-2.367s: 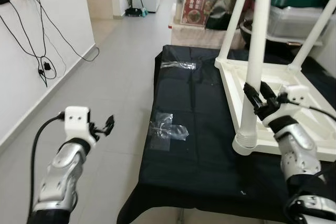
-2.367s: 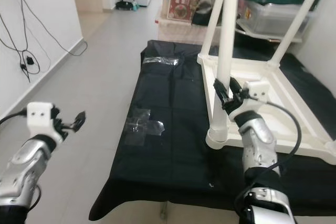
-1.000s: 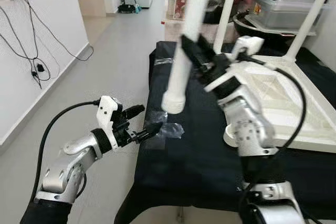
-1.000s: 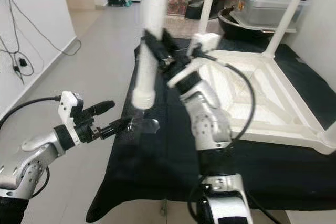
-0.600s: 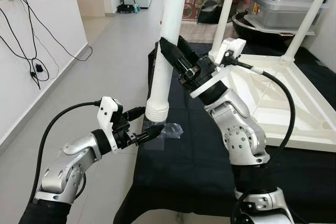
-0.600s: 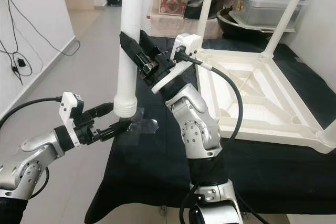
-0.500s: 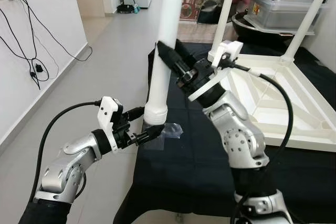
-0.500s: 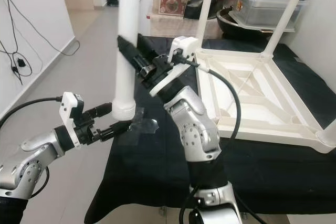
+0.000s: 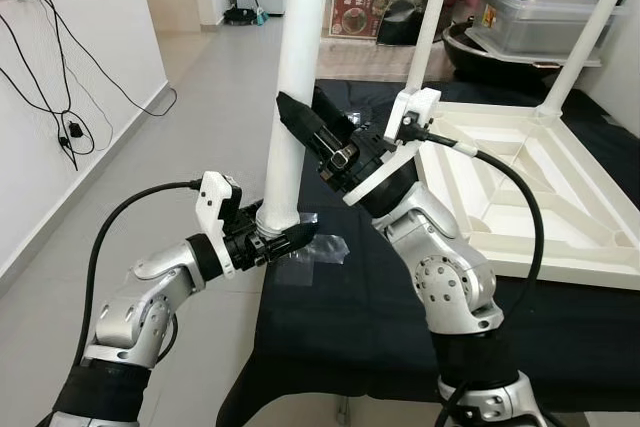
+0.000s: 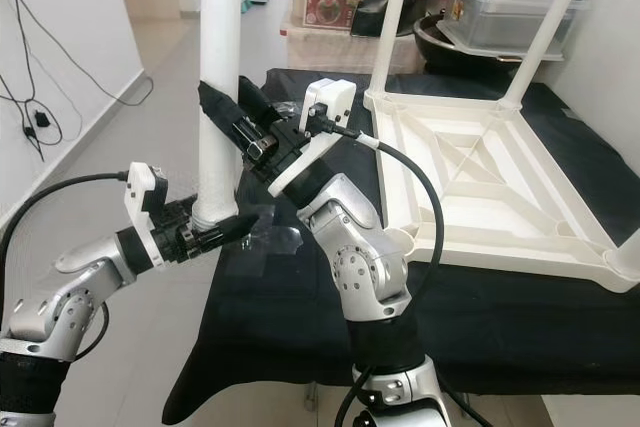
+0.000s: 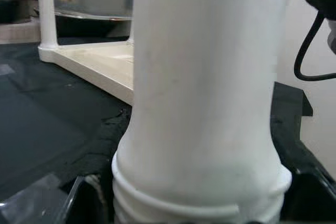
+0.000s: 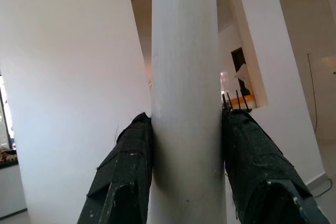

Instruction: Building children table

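The white children's table [image 9: 560,197] lies upside down on a black cloth [image 9: 370,297], with two legs [image 9: 432,7] standing up at its far corners. A loose white table leg [image 9: 300,67] is held upright over the cloth's left edge. My right gripper [image 9: 312,135] is shut on its middle, and in the right wrist view the fingers [image 12: 126,171] press both sides of the leg [image 12: 186,103]. My left gripper [image 9: 280,239] clasps the ribbed lower end [image 11: 202,182], with a finger [image 11: 86,203] on each side.
Crumpled clear plastic wrap [image 9: 320,249] lies on the cloth under the leg. Storage bins and a lidded container [image 9: 540,7] stand behind the table. Open tiled floor [image 9: 200,127] runs along the left, beside a white wall with hanging cables [image 9: 70,97].
My right gripper has carried the leg from the table's near corner leftward to the cloth's edge. My left gripper rose and closed on its lower end.
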Available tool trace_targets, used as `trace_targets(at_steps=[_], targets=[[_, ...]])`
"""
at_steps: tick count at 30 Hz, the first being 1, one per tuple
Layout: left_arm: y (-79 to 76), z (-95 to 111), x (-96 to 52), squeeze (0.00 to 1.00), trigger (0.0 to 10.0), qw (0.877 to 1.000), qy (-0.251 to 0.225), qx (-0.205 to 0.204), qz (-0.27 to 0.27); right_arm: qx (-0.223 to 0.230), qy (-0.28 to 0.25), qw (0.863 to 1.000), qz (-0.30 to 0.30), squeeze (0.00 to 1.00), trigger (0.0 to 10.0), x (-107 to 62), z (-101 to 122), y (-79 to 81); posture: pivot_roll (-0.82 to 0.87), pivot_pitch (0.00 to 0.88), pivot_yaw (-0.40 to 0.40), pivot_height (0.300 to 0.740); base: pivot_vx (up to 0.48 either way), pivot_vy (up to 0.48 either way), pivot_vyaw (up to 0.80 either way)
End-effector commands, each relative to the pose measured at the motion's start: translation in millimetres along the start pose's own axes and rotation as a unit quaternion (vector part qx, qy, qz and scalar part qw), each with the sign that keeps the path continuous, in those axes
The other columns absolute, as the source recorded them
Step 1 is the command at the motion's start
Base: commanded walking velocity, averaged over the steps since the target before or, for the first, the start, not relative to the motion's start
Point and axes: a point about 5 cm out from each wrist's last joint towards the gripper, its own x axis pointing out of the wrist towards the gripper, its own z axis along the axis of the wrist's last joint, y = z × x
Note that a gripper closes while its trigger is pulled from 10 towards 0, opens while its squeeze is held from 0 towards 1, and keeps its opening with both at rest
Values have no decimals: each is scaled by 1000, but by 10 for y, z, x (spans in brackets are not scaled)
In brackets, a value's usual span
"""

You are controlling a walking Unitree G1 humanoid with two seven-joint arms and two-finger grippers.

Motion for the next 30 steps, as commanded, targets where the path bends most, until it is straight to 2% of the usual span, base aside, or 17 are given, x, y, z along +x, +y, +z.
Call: trace_targets(at_steps=[1, 4, 5, 6, 8, 10, 11, 16, 17, 18, 19, 26, 30], targets=[[5, -31, -40, 0, 0, 1000, 3, -1, 3, -4, -7, 1000, 6, 0, 0, -11, 34, 37, -68, 0, -34, 740, 0, 0, 0], [6, -44, -69, 0, 0, 1000, 9, 4, 5, -17, 16, 1000, -15, 0, 0, -9, 20, -26, -64, 0, -36, 740, 0, 0, 0], [10, -41, -74, 0, 0, 1000, 11, 7, 7, -23, 49, 998, -24, 0, 10000, -14, -27, -60, -62, 0, -39, 740, 0, 0, 0], [14, -39, -77, 0, 0, 1000, 13, 11, 9, -22, 73, 997, -29, 0, 10000, -23, -66, -80, -62, 0, -39, 740, 0, 0, 0], [14, -39, -77, 0, 0, 1000, 13, 11, 9, -22, 73, 997, -29, 0, 10000, -23, -66, -80, -62, 0, -39, 740, 0, 0, 0], [15, -29, -87, 0, 0, 1000, 16, 20, 11, -19, 102, 994, -27, 0, 10000, -70, -130, -105, -59, 0, -41, 740, 0, 0, 0], [10, -30, -95, 0, 0, 999, 21, 27, 9, -20, 111, 993, -24, 1000, 10000, -94, -149, -111, -59, 0, -41, 740, 0, 0, 0], [-18, -44, -118, 0, 0, 998, 39, 48, 1, -30, 144, 989, -18, 1000, 10000, -137, -211, -112, -57, 0, -44, 740, 0, 0, 0], [-28, -52, -124, 0, 0, 998, 44, 52, -3, -29, 151, 988, -17, 635, 10000, -142, -229, -109, -54, 0, -45, 740, 0, 0, 0], [-28, -52, -124, 0, 0, 998, 44, 52, -3, -29, 151, 988, -17, 635, 10000, -142, -229, -109, -54, 0, -45, 740, 0, 0, 0], [-46, -77, -135, 0, 0, 997, 56, 61, -8, -12, 161, 987, -16, 0, 10000, -140, -268, -94, -50, 0, -46, 740, 0, 0, 0], [-70, -137, -168, 0, 0, 995, 78, 66, -19, 12, 165, 986, -20, 0, 10000, -71, -319, -42, -48, 0, -44, 740, 0, 0, 0], [-85, -211, -191, 0, 0, 992, 99, 71, -28, 33, 170, 985, -11, 0, 10000, -14, -395, 47, -46, 0, -44, 740, 0, 0, 0]])
